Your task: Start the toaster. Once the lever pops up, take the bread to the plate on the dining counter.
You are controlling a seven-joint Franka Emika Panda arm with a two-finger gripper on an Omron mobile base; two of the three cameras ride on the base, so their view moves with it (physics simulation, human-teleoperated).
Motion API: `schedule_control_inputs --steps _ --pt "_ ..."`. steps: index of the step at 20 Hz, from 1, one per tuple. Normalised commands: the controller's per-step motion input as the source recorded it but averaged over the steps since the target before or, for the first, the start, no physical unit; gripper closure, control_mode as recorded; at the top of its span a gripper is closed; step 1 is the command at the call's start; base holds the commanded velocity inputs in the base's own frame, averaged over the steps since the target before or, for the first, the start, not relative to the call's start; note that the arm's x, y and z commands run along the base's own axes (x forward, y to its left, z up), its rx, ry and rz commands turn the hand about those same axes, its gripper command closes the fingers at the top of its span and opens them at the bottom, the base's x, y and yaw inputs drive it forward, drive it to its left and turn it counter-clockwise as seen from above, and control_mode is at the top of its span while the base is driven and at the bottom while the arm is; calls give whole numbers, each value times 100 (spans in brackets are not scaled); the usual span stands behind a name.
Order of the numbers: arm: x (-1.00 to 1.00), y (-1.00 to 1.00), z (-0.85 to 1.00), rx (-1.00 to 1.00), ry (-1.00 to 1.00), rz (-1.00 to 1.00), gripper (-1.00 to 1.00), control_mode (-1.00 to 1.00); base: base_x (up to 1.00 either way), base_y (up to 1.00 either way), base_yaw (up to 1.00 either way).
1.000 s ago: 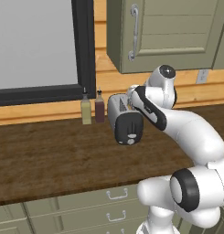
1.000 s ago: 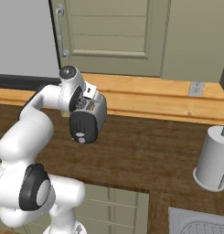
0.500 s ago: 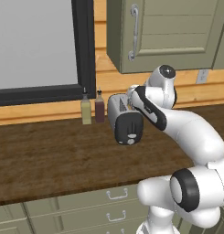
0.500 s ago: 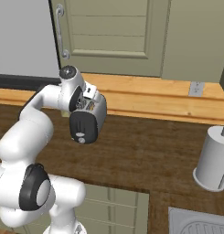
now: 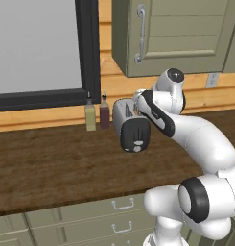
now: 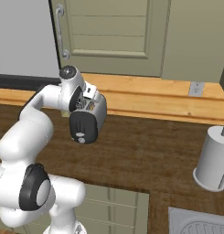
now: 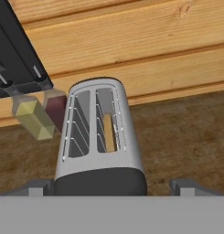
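— Fingers (image 7: 111, 186) are spread wide, one dark tip to either side of the toaster (image 7: 100, 137), and nothing is held between them. How is the toaster placed?

— It is stood on the dark wood worktop (image 5: 47, 163), close against the wooden wall boards, with its black end panel turned toward the hand. The bread (image 7: 109, 132) is seen from above as a tan strip sunk in the slot nearer the hand view's right, well down inside the toaster. Just beside the toaster, on its window side, two small bottles are stood: an olive one (image 5: 90, 116) and a dark red one (image 5: 104, 114).

— What is asked of the step in hand?

— The lever has to be left to pop up, it is judged, since toasting appears to be started. The lever itself can be made out as a pale oval at the bottom of its slot, just above the round knob (image 5: 135, 136) on the black panel, in the base views. The knob should be left untouched.

— Can any brand, label or writing be read?

— None can be read on the toaster, the bottles or the cupboard door (image 5: 186, 36) above the toaster.
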Motion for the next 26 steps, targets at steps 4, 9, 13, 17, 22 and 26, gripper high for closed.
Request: schedule_control_inputs --steps 4,9,13,17,22,26 --pt "0 0 0 0 0 0 -100 -100 0 0 0" --pt "0 0 0 0 0 0 -100 -100 0 0 0" --pt "0 0 0 0 0 0 -100 -100 0 0 0" --pt "0 0 0 0 0 0 -100 -100 0 0 0" --pt "0 0 0 0 0 0 -100 -100 0 0 0" --pt "0 0 0 0 0 0 -100 -100 0 0 0"
